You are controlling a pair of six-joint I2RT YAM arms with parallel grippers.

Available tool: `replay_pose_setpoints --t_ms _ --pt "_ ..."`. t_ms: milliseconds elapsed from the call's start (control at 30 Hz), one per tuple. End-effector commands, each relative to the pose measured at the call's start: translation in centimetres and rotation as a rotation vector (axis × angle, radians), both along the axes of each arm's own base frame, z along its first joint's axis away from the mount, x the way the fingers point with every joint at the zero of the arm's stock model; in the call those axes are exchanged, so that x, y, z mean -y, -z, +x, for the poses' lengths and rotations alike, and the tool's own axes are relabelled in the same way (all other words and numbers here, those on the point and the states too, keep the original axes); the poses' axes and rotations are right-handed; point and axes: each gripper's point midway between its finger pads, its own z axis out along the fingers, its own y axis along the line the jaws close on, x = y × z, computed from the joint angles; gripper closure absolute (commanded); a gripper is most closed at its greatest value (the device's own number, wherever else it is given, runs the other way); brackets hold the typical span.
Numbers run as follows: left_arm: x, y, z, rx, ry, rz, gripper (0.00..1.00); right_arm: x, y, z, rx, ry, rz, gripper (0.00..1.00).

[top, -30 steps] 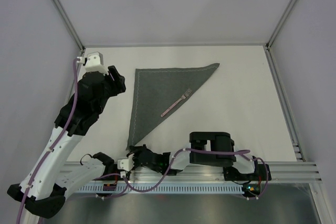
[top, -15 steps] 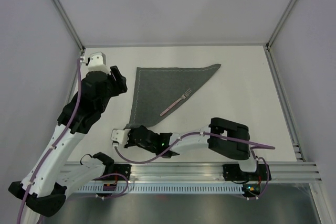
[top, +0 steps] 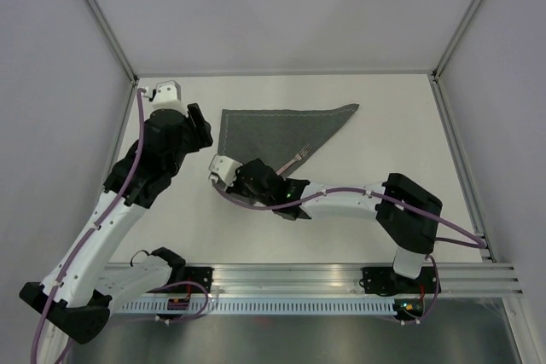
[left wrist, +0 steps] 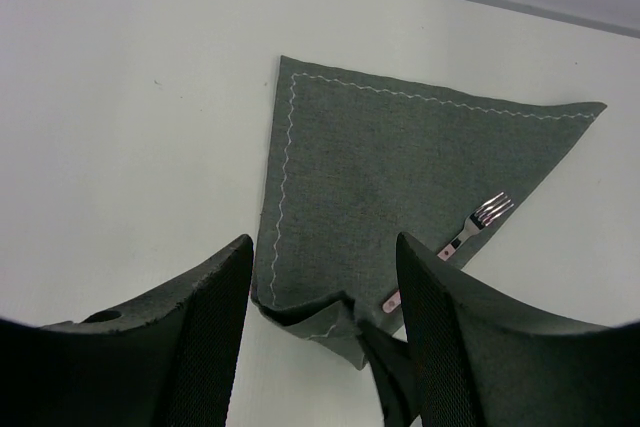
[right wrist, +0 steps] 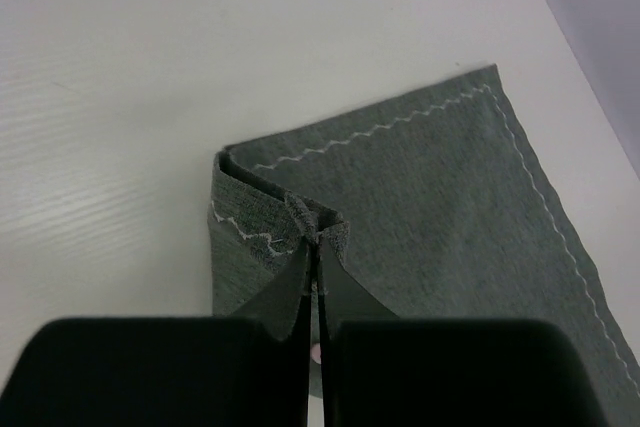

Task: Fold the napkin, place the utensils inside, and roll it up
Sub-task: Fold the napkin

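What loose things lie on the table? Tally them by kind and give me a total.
Napkin, dark grey: 1
Fork: 1
Total: 2

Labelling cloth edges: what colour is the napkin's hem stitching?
Pale, near-white zigzag on the dark grey napkin; clearest in the left wrist view.

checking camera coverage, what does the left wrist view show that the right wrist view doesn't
Only left wrist: the fork lying on the napkin, and the open left tool. Only right wrist: the right tool shut on the napkin's turned-up corner, seen close. Both: the grey napkin, its stitched hem, that turned-up corner and the white table.
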Motion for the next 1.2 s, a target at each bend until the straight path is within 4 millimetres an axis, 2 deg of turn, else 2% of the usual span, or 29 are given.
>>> replay_pose_setpoints --t_ms 0,200,300,500,767,1167 --pt "0.6 -1.2 0.6 0.04 0.029 -0.006 0.36 3.6 -0.8 2.5 -0.03 0.1 0.005 1.0" --pt "1.1 -1.2 0.9 0.038 0.05 0.003 0.35 8.1 0.1 6.6 -0.066 0.221 -0.017 1.0" --pt "1.3 -1.2 1.2 0.035 0.06 0.007 0.35 10.9 0.3 9.3 -0.075 0.297 -0.02 1.0" --pt "2.0 -1.0 1.8 0.022 0.086 0.007 0.35 14.5 1.7 12.4 -0.1 0.382 -0.042 1.0" --pt "2.3 -0.5 2.2 0.009 0.101 0.012 0.35 16.5 3.0 13.8 -0.113 0.436 -0.051 0.99" --pt "3.0 0.6 2.6 -0.019 0.126 0.006 0.34 18.7 5.9 14.3 -0.159 0.475 -0.097 1.0"
